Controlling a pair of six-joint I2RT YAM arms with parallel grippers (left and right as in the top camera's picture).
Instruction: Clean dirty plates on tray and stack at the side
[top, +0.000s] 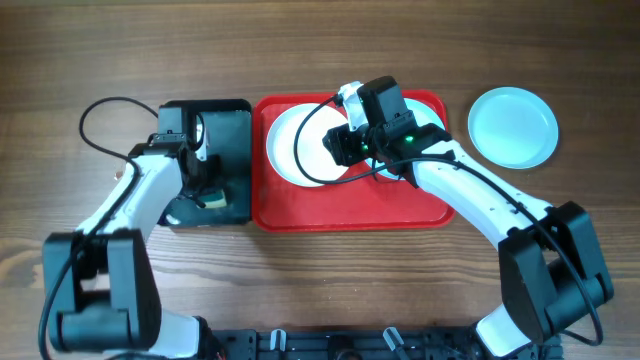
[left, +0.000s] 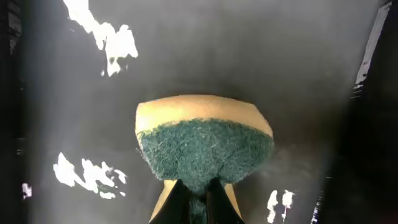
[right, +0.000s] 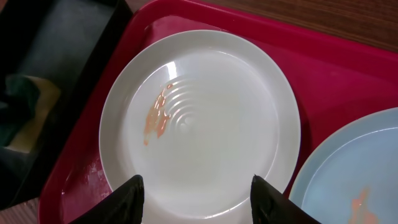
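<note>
On the red tray lies a white plate with an orange smear on it. My right gripper hovers over the right side of that white plate, open, with nothing between its fingers. Beside it on the tray, a pale blue plate also carries an orange smear; in the overhead view my right arm hides most of it. Another pale blue plate rests on the table to the right of the tray. My left gripper is shut on a green and yellow sponge inside the black basin.
The black basin stands against the tray's left edge. Its wet floor shows bright glints. A black cable loops over the wooden table at the far left.
</note>
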